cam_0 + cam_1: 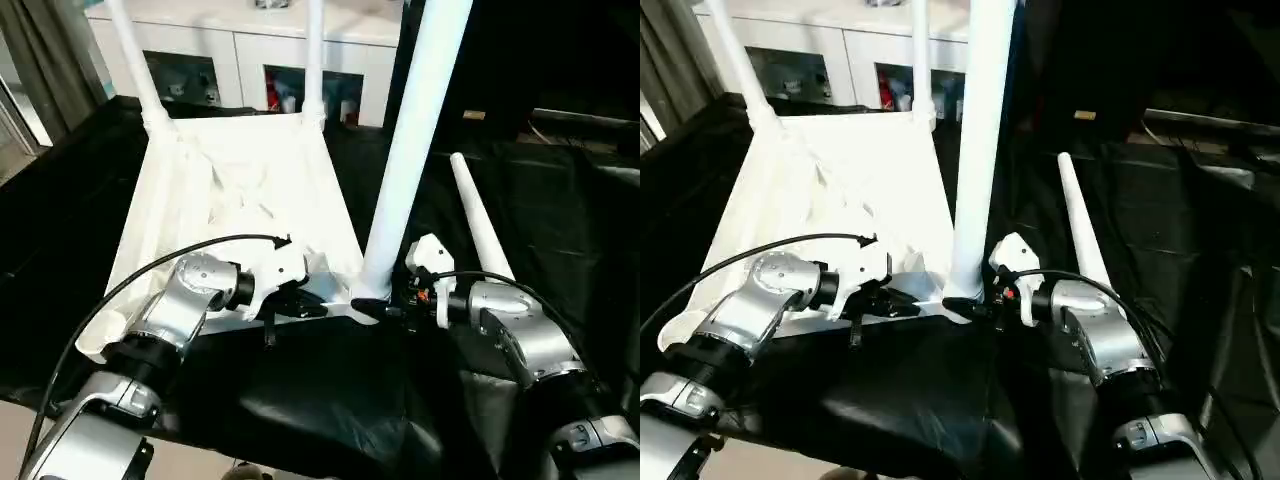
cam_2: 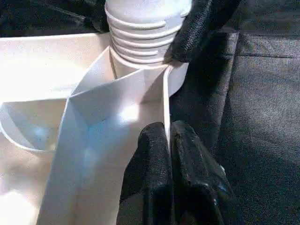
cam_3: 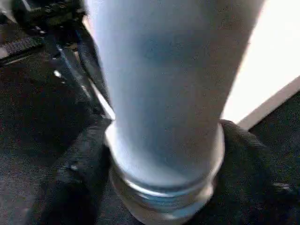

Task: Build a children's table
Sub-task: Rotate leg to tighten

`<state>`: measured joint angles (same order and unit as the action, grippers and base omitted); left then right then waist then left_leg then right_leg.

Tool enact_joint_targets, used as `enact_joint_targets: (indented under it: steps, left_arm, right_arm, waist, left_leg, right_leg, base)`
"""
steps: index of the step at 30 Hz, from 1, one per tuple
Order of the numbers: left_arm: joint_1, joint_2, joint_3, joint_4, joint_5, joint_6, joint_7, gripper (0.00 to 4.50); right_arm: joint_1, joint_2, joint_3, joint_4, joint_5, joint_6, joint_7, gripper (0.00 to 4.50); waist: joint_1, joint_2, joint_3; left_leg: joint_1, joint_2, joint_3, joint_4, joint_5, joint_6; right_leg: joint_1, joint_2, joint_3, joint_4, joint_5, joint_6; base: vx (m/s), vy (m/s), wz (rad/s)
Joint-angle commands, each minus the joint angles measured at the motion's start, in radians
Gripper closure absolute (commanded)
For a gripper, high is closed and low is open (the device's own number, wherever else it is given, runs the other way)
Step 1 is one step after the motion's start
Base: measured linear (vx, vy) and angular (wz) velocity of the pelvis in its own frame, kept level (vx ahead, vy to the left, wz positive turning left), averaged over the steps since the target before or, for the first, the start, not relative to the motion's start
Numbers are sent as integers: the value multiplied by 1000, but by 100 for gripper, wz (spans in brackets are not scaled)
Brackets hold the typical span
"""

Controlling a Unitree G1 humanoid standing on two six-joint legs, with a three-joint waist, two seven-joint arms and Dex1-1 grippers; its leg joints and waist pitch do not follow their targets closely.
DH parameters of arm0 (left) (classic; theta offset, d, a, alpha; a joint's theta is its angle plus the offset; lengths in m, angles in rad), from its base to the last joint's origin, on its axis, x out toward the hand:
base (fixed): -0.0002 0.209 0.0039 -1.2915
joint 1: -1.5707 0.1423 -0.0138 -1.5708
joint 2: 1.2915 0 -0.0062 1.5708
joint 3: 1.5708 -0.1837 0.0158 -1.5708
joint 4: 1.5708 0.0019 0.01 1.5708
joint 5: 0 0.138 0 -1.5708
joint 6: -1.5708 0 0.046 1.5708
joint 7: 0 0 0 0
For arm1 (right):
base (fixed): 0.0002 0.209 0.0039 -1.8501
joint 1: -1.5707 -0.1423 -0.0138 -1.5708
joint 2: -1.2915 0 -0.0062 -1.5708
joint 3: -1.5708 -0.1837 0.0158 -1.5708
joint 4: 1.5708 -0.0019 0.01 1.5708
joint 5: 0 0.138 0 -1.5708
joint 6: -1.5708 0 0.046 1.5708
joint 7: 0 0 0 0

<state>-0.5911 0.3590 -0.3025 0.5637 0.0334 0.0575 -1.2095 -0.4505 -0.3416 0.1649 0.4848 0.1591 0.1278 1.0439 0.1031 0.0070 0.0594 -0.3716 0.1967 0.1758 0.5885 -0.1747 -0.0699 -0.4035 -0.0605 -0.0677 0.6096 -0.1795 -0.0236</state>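
The white tabletop lies upside down on the black cloth, ribs showing. Two white legs stand upright in its far corners. A third leg stands at the near right corner, its threaded end sitting at the round socket. My right gripper is shut on this leg's base, a black finger on each side. My left gripper is shut on the tabletop's near rim beside that corner. The last leg lies loose on the cloth to the right.
Black cloth covers the work surface, with folds close to me. A white cabinet with open shelves stands behind the tabletop. Grey curtains hang at the far left. A black cable arcs over my left forearm.
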Motion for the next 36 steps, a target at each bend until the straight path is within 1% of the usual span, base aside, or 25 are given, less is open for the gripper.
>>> enact_joint_targets:
  steps: [1,5,7,8,9,10,11,12,13,14,15,17,19,21,22,24,25,26,28,29,30,32,33,35,36]
  left_arm:
    - [8,-8,4,-48,-44,-8,-29,450]
    - [13,-8,8,-56,-42,2,-15,450]
    - [4,-18,14,-37,-28,6,24,450]
    - [-9,-28,16,-15,-13,11,60,450]
    - [-43,-58,26,41,15,28,151,450]
    - [-45,-60,27,45,17,29,157,450]
    - [-67,-84,36,78,24,41,208,450]
    - [-93,-115,47,115,29,57,266,450]
    - [-95,-117,48,118,29,58,270,450]
    - [-99,-122,49,123,30,62,279,450]
    - [-126,-151,50,164,42,63,337,450]
    - [-179,-213,57,244,53,57,446,450]
    - [-213,-261,61,289,53,48,498,450]
    - [-238,-298,58,317,57,46,512,450]
    - [-243,-302,54,323,61,41,510,450]
    - [-245,-301,48,325,64,40,501,450]
    - [-240,-294,43,319,65,43,483,450]
    - [-238,-287,37,320,67,38,466,450]
    - [-238,-275,32,333,71,24,440,450]
    - [-236,-269,31,335,70,20,427,450]
    - [-222,-247,26,325,68,14,381,450]
    - [-208,-228,19,306,64,3,338,450]
    - [-188,-202,11,279,57,-6,284,450]
    - [-154,-161,-1,230,39,-25,192,450]
    - [-125,-117,-16,193,35,-44,125,450]
  right_arm:
    - [-14,-5,-8,-1,14,8,4,156]
    - [-1,10,-7,-3,16,8,-11,167]
    - [6,32,-20,13,1,10,-80,170]
    - [6,47,-31,33,-13,7,-138,170]
    - [1,83,-63,76,-32,10,-263,171]
    - [0,86,-66,79,-32,10,-272,171]
    - [-6,112,-92,107,-35,20,-357,172]
    - [-15,146,-127,139,-33,37,-459,173]
    - [-16,149,-130,142,-33,38,-467,173]
    - [-18,155,-137,148,-32,42,-484,173]
    - [-27,184,-157,171,-28,51,-557,173]
    - [-49,246,-195,221,-9,69,-690,173]
    - [-68,298,-202,249,-4,64,-746,173]
    - [-76,337,-170,245,-22,28,-726,173]
    - [-77,342,-159,240,-27,14,-714,117]
    - [-75,339,-148,231,-37,-16,-702,103]
    - [-76,330,-144,225,-37,-28,-681,103]
    - [-78,318,-137,222,-46,-43,-664,97]
    - [-80,298,-128,215,-56,-58,-629,60]
    - [-78,289,-126,208,-54,-57,-607,60]
    - [-69,257,-120,181,-44,-53,-530,60]
    - [-60,229,-108,157,-38,-53,-468,60]
    - [-48,188,-87,126,-34,-53,-389,60]
    - [-32,127,-51,85,-42,-61,-289,60]
    - [-21,78,-32,51,-39,-57,-211,60]
  waist:
    - [-1,-14,-68]
    - [-3,-12,-68]
    - [-5,-12,-67]
    - [-7,-11,-67]
    - [-10,-11,-66]
    - [-14,-11,-63]
    - [-18,-10,-61]
    - [-19,-9,-63]
    - [-21,-11,-61]
    - [-21,-13,-63]
    - [-23,-9,-62]
    - [-22,-3,-63]
    - [-21,-7,-66]
    - [-17,-8,-69]
    - [-16,-8,-69]
    - [-15,-8,-69]
    - [-13,20,-70]
    - [-19,1,-69]
    - [-15,2,-71]
    - [-15,2,-70]
    - [-15,-3,-70]
    - [-12,-1,-68]
    - [-14,-5,-69]
    - [-12,-3,-71]
    - [-11,-2,-70]
  left_leg:
    - [11,39,-8,-67,-191,49]
    - [10,38,-8,-66,-180,50]
    - [11,37,-8,-67,-183,47]
    - [12,36,-8,-67,-190,40]
    - [13,34,-9,-68,-202,33]
    - [13,32,-7,-68,-209,29]
    - [17,29,-8,-69,-231,15]
    - [19,30,-11,-70,-241,5]
    - [17,29,-12,-71,-243,2]
    - [17,29,-12,-71,-246,4]
    - [16,28,-11,-70,-247,10]
    - [21,25,-10,-69,-245,6]
    - [19,27,-13,-70,-236,-1]
    - [15,28,-13,-69,-219,9]
    - [15,29,-13,-70,-217,15]
    - [13,29,-11,-68,-208,29]
    - [15,29,-15,-67,-213,25]
    - [11,27,-12,-68,-223,30]
    - [12,27,-12,-67,-212,35]
    - [11,26,-12,-67,-209,39]
    - [11,27,-11,-67,-212,45]
    - [10,29,-12,-68,-211,53]
    - [8,29,-13,-68,-206,56]
    - [6,33,-14,-67,-191,64]
    - [9,34,-13,-66,-193,67]
  right_leg:
    - [50,-86,50,-79,-276,-181]
    - [50,-85,50,-77,-255,-185]
    - [48,-84,50,-78,-261,-185]
    - [48,-85,50,-80,-276,-180]
    - [47,-84,49,-83,-301,-175]
    - [44,-82,50,-88,-321,-169]
    - [42,-83,49,-94,-370,-158]
    - [44,-85,48,-95,-397,-151]
    - [44,-85,48,-97,-407,-144]
    - [46,-86,48,-99,-415,-135]
    - [44,-84,50,-101,-410,-134]
    - [37,-82,51,-103,-401,-136]
    - [45,-83,49,-98,-374,-144]
    - [49,-85,50,-92,-315,-154]
    - [50,-85,50,-92,-300,-158]
    - [51,-87,51,-89,-265,-171]
    - [50,-88,51,-86,-261,-176]
    - [54,-83,49,-91,-258,-174]
    - [55,-85,50,-89,-253,-179]
    - [57,-83,49,-89,-251,-180]
    - [58,-83,48,-90,-255,-179]
    - [58,-86,50,-91,-261,-177]
    - [60,-84,49,-89,-255,-178]
    - [63,-85,48,-82,-221,-191]
    - [60,-84,49,-81,-210,-198]
  base:
    - [0,0,0]
    - [0,0,0]
    - [0,0,0]
    - [0,0,0]
    - [0,0,0]
    - [0,0,0]
    - [0,0,0]
    - [0,0,0]
    - [0,0,0]
    - [0,0,0]
    - [0,0,0]
    - [0,0,0]
    - [0,0,0]
    - [0,0,0]
    - [0,0,0]
    - [0,0,0]
    - [0,0,0]
    - [0,0,0]
    - [0,0,0]
    - [0,0,0]
    - [0,0,0]
    - [0,0,0]
    - [0,0,0]
    - [0,0,0]
    - [0,0,0]
